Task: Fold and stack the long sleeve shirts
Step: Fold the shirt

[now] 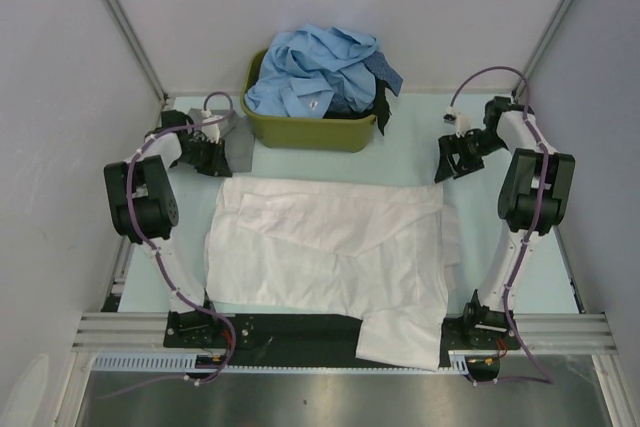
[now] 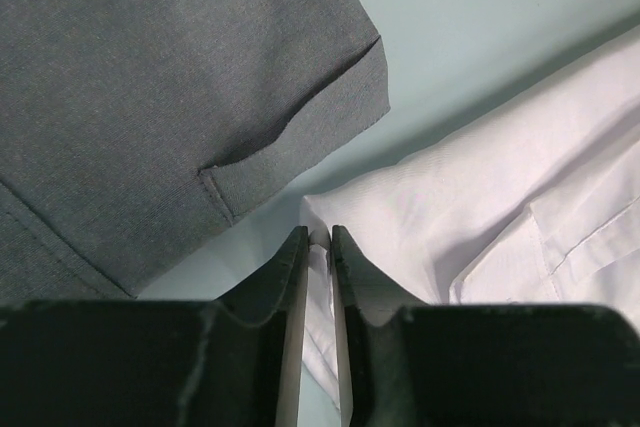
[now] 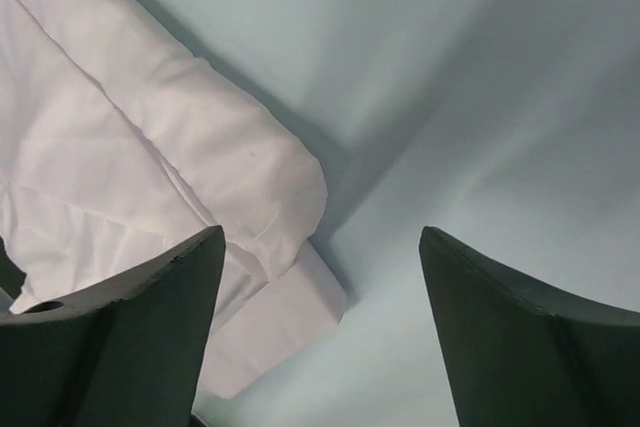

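white shirt thin, creased, flat | left fingers near-closed, grip unclear | right fingers apart

Pale table: white shirt spread flat, grey shirt, olive tub.

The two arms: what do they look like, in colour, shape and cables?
Both the left arm and the right arm have white links and bulky black joint housings. A purple cable runs along each. The left pincer and right pincer have dark fingers that taper towards the tips.
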### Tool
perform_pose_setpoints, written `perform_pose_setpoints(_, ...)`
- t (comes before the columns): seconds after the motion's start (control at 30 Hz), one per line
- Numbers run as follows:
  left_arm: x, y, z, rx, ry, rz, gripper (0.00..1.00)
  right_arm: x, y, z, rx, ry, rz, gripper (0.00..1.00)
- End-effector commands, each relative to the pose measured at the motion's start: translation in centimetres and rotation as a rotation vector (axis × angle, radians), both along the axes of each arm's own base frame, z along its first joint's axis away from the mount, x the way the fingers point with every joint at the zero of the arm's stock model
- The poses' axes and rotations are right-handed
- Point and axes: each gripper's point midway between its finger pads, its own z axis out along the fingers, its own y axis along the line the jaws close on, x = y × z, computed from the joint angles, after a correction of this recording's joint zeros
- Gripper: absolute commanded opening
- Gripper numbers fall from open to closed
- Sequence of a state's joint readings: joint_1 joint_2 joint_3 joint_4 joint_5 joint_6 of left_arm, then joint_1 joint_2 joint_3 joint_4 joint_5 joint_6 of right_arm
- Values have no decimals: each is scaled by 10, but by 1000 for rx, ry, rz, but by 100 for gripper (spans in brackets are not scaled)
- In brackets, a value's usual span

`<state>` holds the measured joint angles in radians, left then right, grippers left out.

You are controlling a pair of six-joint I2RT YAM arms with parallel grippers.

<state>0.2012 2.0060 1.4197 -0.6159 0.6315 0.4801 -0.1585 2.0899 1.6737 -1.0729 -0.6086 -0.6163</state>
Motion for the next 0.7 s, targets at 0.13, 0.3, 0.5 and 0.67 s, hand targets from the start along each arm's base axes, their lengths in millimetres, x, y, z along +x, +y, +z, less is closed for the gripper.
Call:
perform_pose_setpoints(0.13,-1,-4,0,-21,1,-17,15,21,48,-6,18,-108,204,87)
perform_pose_setpoints(0.3,-3,-5,5,-25,-10,-13,12,6,57,-22,12,-87,341,81)
perform_pose_setpoints(0.5,-9,-8,17,-38,-45,-19,2,-12,40,-37,-23,-64,390,54)
perform_pose_setpoints(0.67,-13,-11,24,-44,-72,-27,0,-16,37,-35,-14,-71,387,18)
